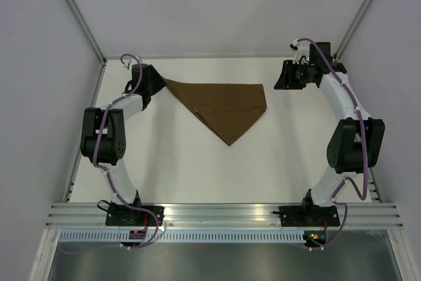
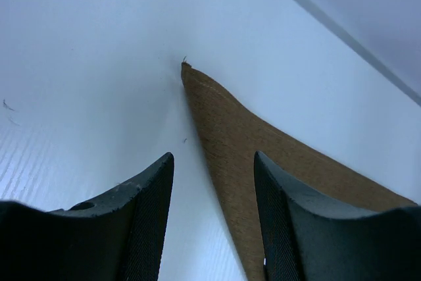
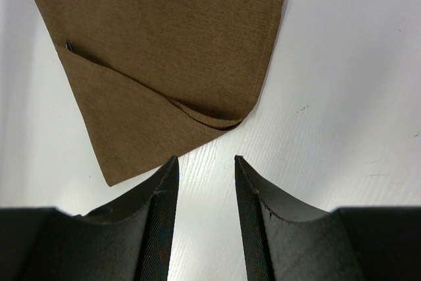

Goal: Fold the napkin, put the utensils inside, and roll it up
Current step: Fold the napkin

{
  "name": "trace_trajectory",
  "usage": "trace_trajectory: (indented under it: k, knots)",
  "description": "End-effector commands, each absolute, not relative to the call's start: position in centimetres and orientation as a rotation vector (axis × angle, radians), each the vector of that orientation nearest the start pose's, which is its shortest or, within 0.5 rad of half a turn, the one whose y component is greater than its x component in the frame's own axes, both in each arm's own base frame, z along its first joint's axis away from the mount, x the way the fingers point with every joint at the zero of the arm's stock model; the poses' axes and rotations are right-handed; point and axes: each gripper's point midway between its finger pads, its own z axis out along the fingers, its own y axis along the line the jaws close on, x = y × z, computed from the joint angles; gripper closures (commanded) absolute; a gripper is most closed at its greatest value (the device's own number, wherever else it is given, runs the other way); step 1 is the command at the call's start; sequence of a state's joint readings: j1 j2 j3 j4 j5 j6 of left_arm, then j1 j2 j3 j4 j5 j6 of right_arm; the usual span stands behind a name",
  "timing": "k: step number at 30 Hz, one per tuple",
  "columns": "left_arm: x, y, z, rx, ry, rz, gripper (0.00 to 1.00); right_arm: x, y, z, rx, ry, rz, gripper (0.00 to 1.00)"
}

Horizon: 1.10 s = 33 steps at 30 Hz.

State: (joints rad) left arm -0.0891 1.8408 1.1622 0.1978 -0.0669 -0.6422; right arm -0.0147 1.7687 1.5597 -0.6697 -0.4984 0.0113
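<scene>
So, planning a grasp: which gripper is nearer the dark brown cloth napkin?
Left: left gripper at the left corner of the napkin; right gripper apart from its right edge.

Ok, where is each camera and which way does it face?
Top external: above, behind the bases, looking down at the white table and folded dark brown cloth napkin; both arms show.
Left wrist: low, facing the napkin's pointed corner; left gripper open.
Right wrist: above the napkin's fold; right gripper open.
All share the napkin.
</scene>
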Motion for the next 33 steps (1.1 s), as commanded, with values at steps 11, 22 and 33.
trace_trajectory:
  k: [11,22,33]
  knots:
    - [56.5,-7.5,5.4,-0.688,2.092,-0.495,0.41,44.1,8.1,17.6,-0.199,2.392,0.606,0.55]
    - [58.1,-7.5,3.5,-0.745,2.101,-0.496,0.54,44.2,8.0,17.8,-0.2,2.386,0.596,0.57]
    - [58.7,-8.1,4.7,-0.701,2.043,-0.55,0.91,43.8,9.3,17.6,-0.232,2.392,0.608,0.59]
